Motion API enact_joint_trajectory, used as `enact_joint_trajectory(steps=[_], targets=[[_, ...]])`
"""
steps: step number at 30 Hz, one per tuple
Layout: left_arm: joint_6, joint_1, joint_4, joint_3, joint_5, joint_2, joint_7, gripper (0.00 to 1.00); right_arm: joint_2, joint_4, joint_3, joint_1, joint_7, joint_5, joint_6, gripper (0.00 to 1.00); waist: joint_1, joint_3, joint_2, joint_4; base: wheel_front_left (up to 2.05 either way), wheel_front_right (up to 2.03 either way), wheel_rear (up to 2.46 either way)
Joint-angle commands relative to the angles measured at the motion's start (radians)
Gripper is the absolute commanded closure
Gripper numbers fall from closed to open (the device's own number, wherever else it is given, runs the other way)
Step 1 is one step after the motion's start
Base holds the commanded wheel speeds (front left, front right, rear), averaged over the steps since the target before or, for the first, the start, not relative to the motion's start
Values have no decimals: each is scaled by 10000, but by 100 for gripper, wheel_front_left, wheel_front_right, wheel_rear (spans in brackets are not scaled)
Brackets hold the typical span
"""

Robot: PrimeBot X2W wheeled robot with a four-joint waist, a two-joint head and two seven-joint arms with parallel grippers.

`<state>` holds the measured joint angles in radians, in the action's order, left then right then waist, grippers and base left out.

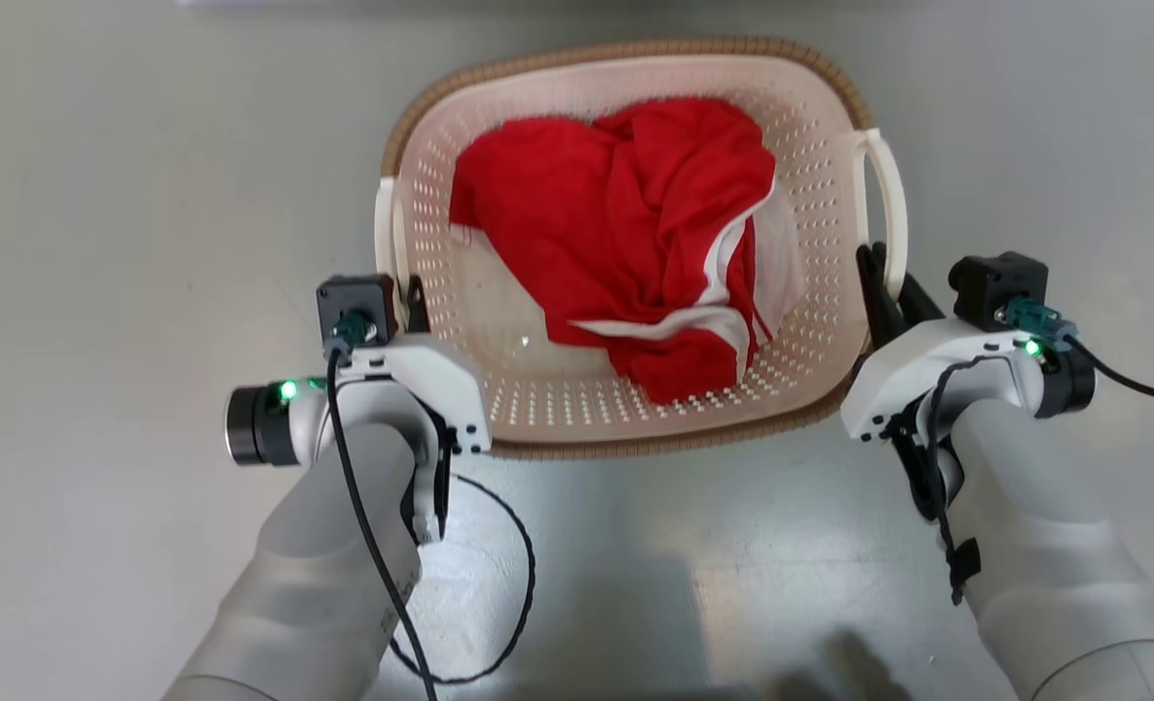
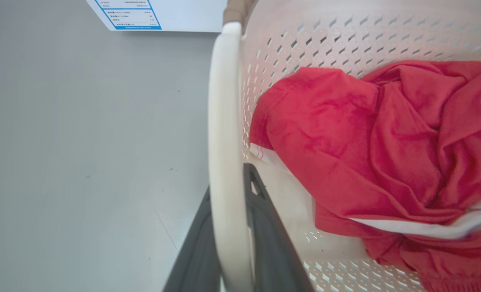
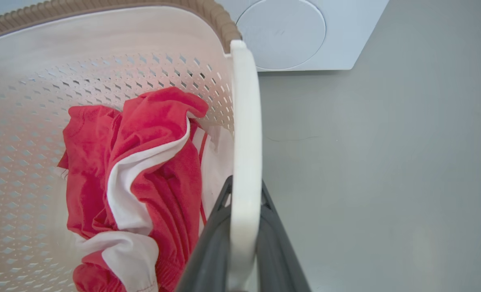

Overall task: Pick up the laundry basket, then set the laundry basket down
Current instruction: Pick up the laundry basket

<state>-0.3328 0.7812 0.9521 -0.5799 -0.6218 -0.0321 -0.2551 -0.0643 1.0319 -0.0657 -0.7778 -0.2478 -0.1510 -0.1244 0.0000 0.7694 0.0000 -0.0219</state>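
Grey floor (image 1: 99, 195). White washing machine (image 3: 305, 36) with round door stands beyond the basket's far end. Laundry basket (image 1: 538, 389) centred in head view between both arms, upright; looks to sit on the floor, though hard to say if it's lifted. Crumpled red garment (image 1: 625, 214) with white stripes lies inside. Left end effector (image 2: 228, 178) narrowed onto the left handle (image 2: 222, 121), one dark finger either side, touching. Right end effector (image 3: 245, 182) clamped the same way on the right handle (image 3: 246, 121). Black cable (image 1: 508, 584) loops beside the left forearm. Blue-bordered label (image 2: 130, 16) on a white panel, text unreadable.
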Motion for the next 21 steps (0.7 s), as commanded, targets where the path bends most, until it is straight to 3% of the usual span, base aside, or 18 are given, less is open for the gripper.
enact_joint_trajectory(steps=[1, 9, 21], targets=[[-18, -319, -55, 126, -65, -181, -67, 100, 140, 19, -254, 480, -139, -130, -63, 100, 0, -476, 0, 2, 0, 0, 0], [67, -1102, 275, -330, -676, -181, -67, 100, 141, 1014, -745, 922, -137, -839, -63, 100, 0, -2017, 0, -119, 0, 0, 0], [448, -2036, 1121, -1344, -1630, -181, -49, 100, 141, 1437, -2902, 1592, 703, -2750, -63, 100, 0, -4177, 0, -538, 0, 0, 0]])
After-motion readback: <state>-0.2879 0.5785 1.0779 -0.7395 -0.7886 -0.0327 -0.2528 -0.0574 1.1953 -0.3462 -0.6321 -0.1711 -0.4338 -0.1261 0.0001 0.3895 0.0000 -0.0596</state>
